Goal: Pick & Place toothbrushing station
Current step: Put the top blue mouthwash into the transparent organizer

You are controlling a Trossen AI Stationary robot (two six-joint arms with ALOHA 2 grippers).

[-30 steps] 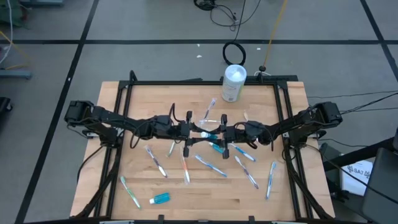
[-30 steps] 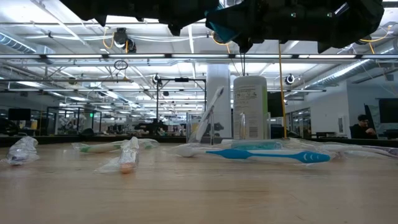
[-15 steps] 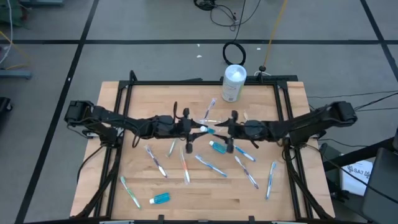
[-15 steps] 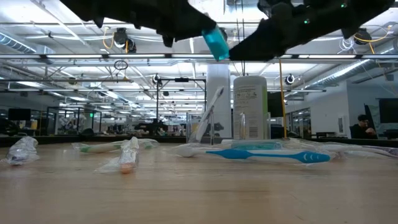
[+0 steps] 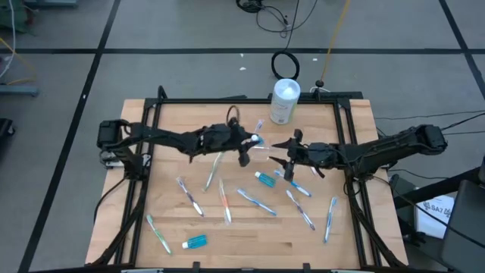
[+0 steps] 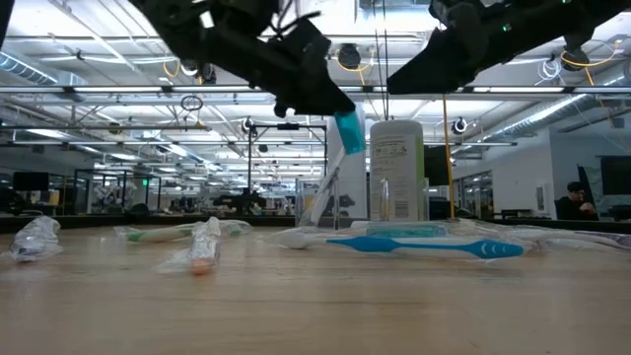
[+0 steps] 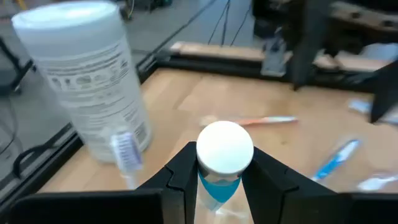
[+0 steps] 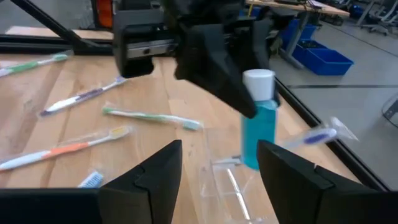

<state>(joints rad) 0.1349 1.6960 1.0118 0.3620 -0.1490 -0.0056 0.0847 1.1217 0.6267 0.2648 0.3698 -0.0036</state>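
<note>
A small blue toothpaste tube (image 7: 222,163) with a white cap is clamped between the fingers of the left gripper (image 5: 248,145) and is held above the wooden table (image 5: 250,241), near the middle of its far half. In the low view the tube (image 6: 348,131) is seen hanging tilted in the air, just left of the white cylindrical canister (image 6: 396,170). The right gripper (image 5: 288,153) is held just beside it, apart from the tube, with its jaws partly open and nothing between them. Through the right wrist camera the tube (image 8: 259,118) is seen beyond the parted fingers (image 8: 154,175). A clear plastic box (image 8: 233,185) is seen standing on the table below the tube. A second tube (image 5: 265,180) lies just below the grippers, and a third (image 5: 195,242) near the table's front edge. Pastel toothbrushes (image 5: 256,201) are scattered flat across the table.
</note>
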